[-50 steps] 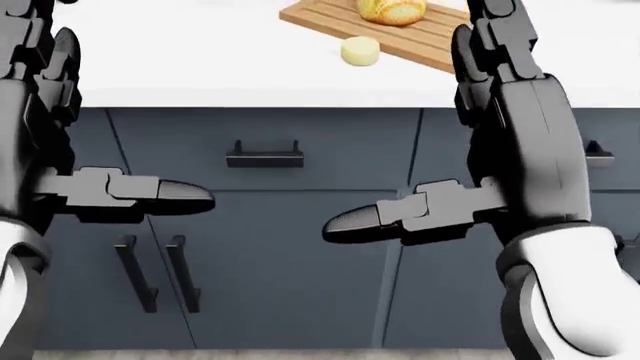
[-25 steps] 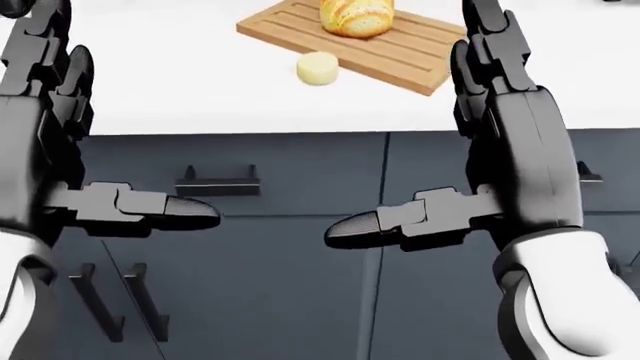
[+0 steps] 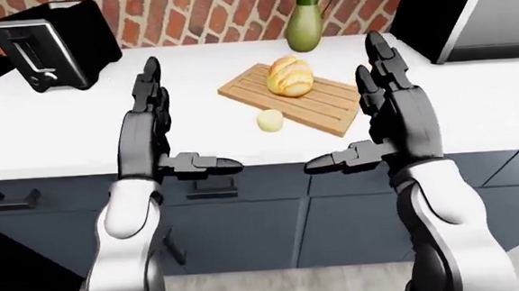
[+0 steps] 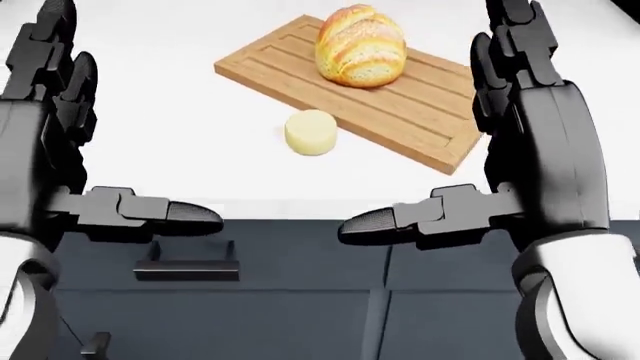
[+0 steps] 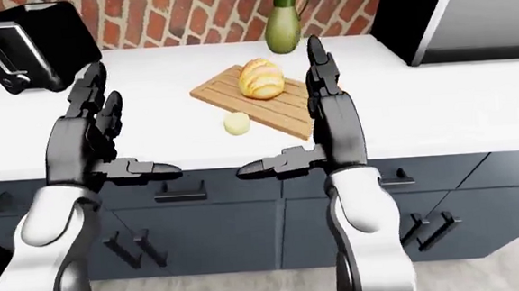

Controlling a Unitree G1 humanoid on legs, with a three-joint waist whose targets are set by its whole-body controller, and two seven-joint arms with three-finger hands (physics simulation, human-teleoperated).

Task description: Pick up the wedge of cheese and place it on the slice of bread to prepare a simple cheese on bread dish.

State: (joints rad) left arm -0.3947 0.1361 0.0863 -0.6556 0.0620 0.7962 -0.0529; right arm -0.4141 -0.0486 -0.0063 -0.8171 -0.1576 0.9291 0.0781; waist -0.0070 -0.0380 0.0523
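Note:
The cheese (image 4: 311, 133) is a small pale yellow round piece lying on the white counter (image 4: 180, 150), just left of a wooden cutting board (image 4: 425, 112). The bread (image 4: 360, 46) is a golden crusty loaf on the upper part of that board. My left hand (image 4: 125, 124) is open and empty, fingers up and thumb pointing right, at the left of the cheese and nearer the counter's edge. My right hand (image 4: 430, 120) is open and empty, thumb pointing left, held on the near side of the board's right end. Neither hand touches anything.
A black toaster (image 3: 50, 46) stands at the counter's upper left and a green jug (image 3: 309, 14) stands by the brick wall above the board. A dark tall appliance (image 3: 468, 11) is at the upper right. Grey cabinet drawers with handles (image 4: 187, 266) lie below the counter edge.
The whole picture has shifted: counter, board and cheese have slid down and grown larger in the head view as the camera moved closer. Both hands keep the same open pose.

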